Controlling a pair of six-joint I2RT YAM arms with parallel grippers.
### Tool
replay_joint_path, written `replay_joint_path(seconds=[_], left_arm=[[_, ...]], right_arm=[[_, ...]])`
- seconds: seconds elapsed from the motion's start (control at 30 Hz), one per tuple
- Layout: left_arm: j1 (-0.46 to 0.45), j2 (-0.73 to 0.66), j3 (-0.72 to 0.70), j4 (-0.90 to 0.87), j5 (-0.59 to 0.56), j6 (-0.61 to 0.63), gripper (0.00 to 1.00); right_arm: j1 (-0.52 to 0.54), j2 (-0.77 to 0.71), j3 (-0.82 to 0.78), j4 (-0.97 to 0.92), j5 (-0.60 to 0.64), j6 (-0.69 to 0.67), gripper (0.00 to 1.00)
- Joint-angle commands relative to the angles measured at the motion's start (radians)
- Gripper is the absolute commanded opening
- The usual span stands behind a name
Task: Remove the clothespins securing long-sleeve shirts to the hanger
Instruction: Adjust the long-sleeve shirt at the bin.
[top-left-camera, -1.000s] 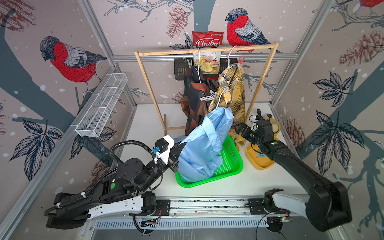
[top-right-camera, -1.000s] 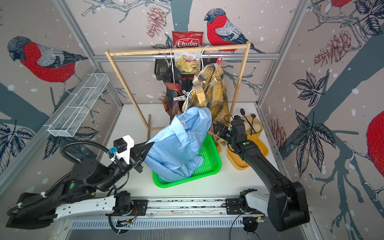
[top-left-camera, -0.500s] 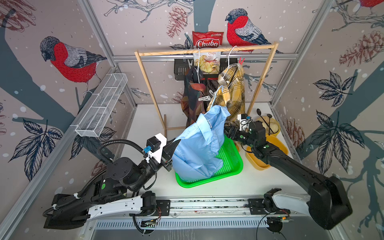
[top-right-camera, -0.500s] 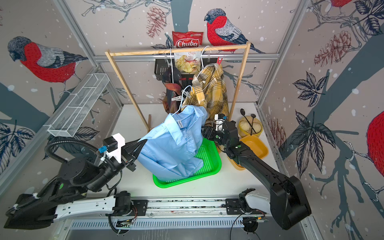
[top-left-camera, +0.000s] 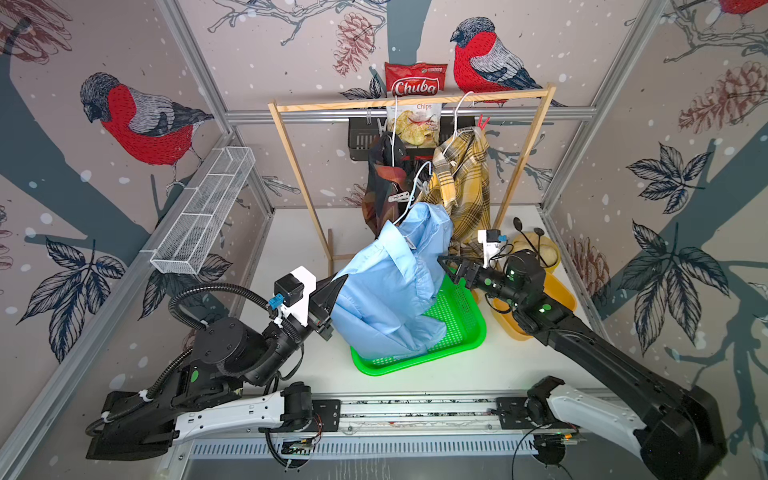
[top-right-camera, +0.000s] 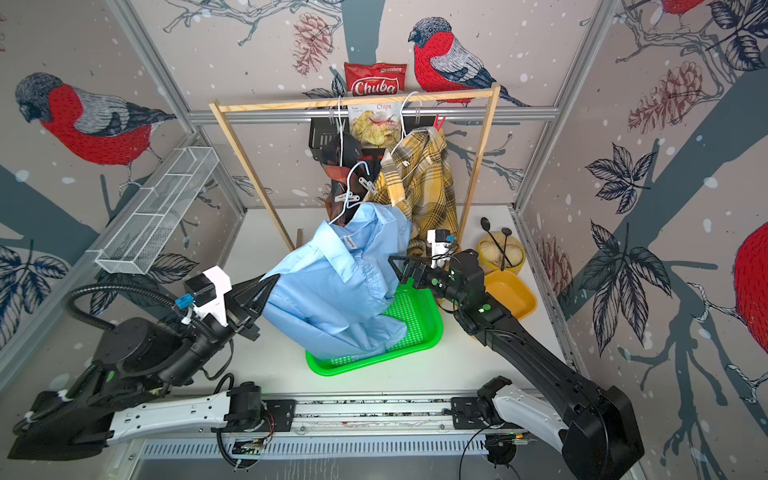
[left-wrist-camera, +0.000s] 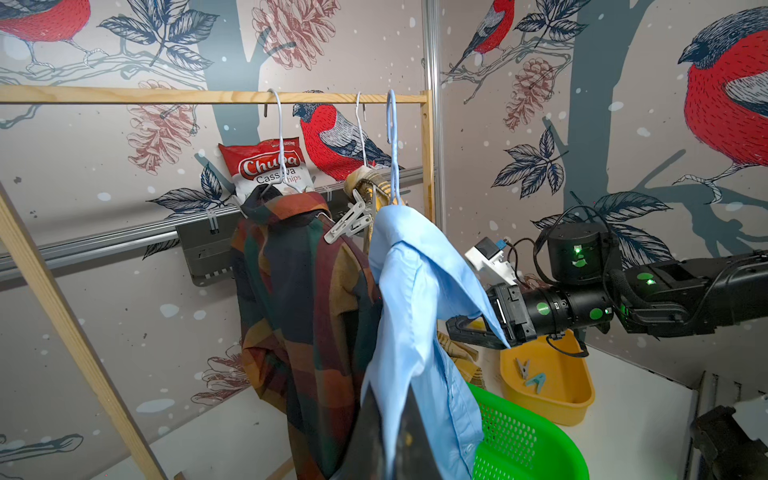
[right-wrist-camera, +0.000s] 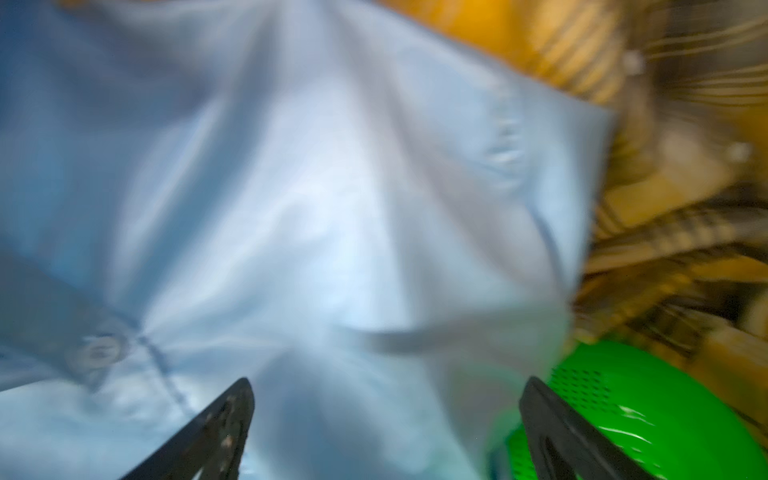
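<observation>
My left gripper (top-left-camera: 338, 286) (top-right-camera: 270, 284) (left-wrist-camera: 392, 399) is shut on a fold of the light blue shirt (top-left-camera: 390, 291) (left-wrist-camera: 415, 311), which droops into the green basket. Its white hanger (top-left-camera: 411, 195) sticks out of the collar, hook below the rail. My right gripper (top-left-camera: 446, 266) (top-right-camera: 399, 266) (right-wrist-camera: 384, 386) is open, close against the blue shirt's (right-wrist-camera: 332, 208) other side. The dark check shirt (top-left-camera: 386, 187) carries whitish clothespins (top-right-camera: 347, 197) (left-wrist-camera: 349, 222). A red clothespin (top-left-camera: 482, 121) sits behind the yellow plaid shirt.
A green basket (top-left-camera: 457, 324) lies under the blue shirt. Beside it a yellow bin (left-wrist-camera: 573, 399) holds a grey clothespin (left-wrist-camera: 523, 368) and a teal one (left-wrist-camera: 536, 382). A bowl with spoons (top-left-camera: 536, 249) stands behind. Wooden rack (top-left-camera: 411, 99), chips bag (top-left-camera: 415, 83) and wire shelf (top-left-camera: 203, 212) surround.
My left gripper has drawn the blue shirt a little to the left. My right gripper has moved from over the yellow bin leftward to the shirt's side.
</observation>
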Motion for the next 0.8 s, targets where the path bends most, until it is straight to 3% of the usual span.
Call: replay_joint_path(seconds=[0.0,0.13,0.33,0.43,0.6,0.77], left_arm=[[0.001,-0.014,0.004,0.082,-0.028,0.013,0.00],[0.001,-0.010,0.006,0.075,-0.033,0.024,0.00],[0.002,0.009,0.003,0.089,-0.043,0.032,0.00],[0.001,0.008,-0.006,0.104,-0.062,0.041,0.00],[0.002,0.012,-0.012,0.134,-0.173,0.078,0.00],[0.001,-0.011,-0.022,0.190,-0.227,0.138,0.00]], right_arm=[[-0.030,0.018,-0.038,0.035,-0.003,0.002,1.00],[0.001,0.122,-0.008,0.098,-0.102,-0.022,1.00],[0.107,0.274,0.063,0.205,-0.143,-0.032,0.96],[0.117,0.314,0.081,0.220,-0.148,-0.008,0.74],[0.179,0.264,0.109,0.123,-0.064,-0.034,0.28],[0.284,0.160,0.169,0.000,0.062,-0.075,0.12]])
